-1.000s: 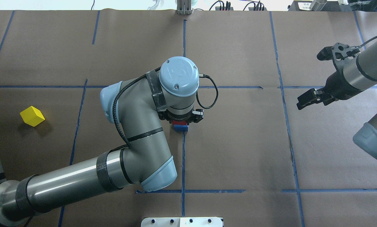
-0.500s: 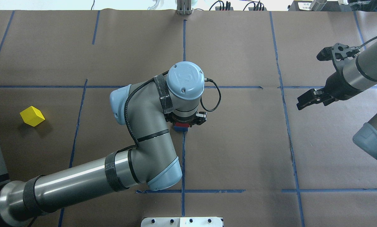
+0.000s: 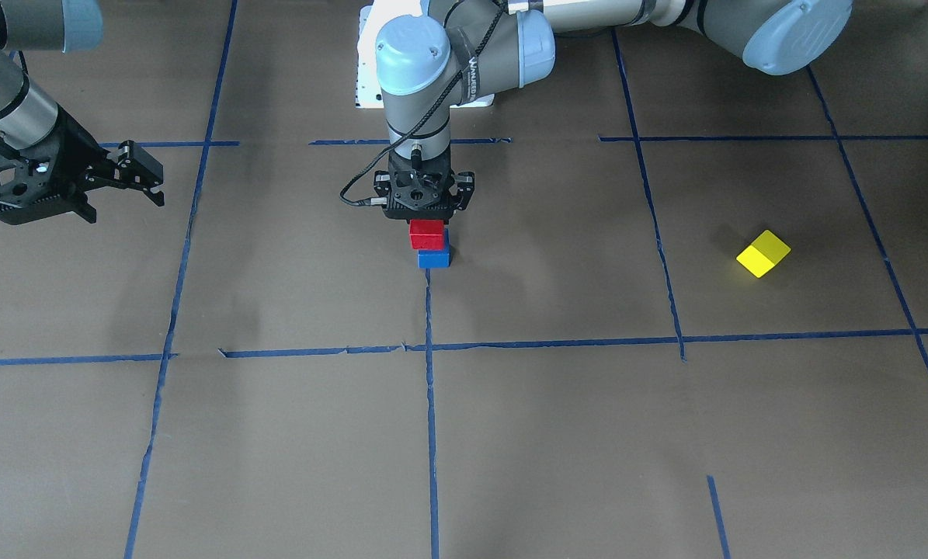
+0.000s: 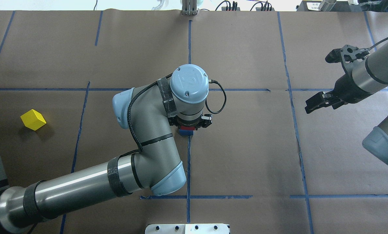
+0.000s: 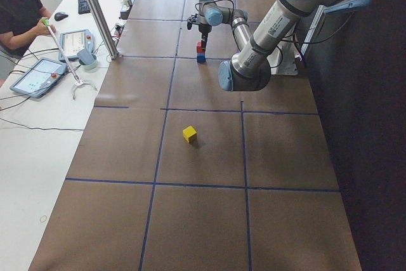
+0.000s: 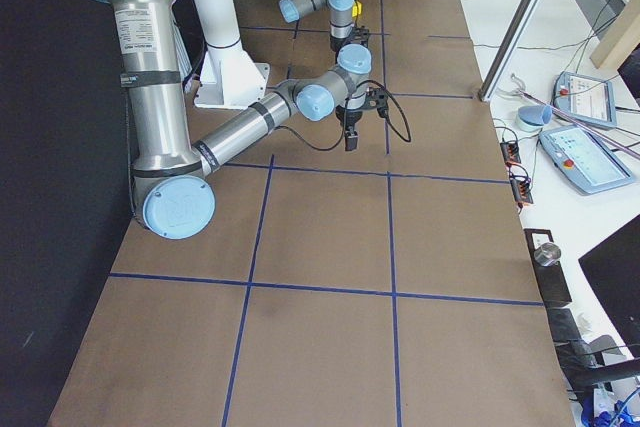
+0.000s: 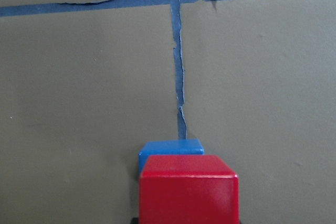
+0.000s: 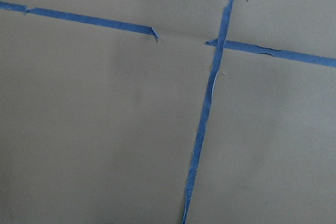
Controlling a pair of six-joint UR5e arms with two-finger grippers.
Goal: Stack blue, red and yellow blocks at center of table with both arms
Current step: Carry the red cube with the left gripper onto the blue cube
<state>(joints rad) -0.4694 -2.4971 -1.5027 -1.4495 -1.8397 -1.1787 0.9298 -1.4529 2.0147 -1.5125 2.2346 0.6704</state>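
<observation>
Overhead exterior: red block point(image 4: 186, 127) sits on blue block point(image 4: 186, 132) at table centre beneath the left gripper point(image 3: 425, 216), whose grip I cannot tell. Yellow block point(image 4: 33, 119) lies near the left edge; right gripper point(image 4: 314, 103) hovers spread, empty, by the right edge.

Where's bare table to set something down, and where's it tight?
Free: the paper between the right gripper and the centre, and the operator-side row. Tight: centre, where the left gripper holds the red block on the blue block.
</observation>
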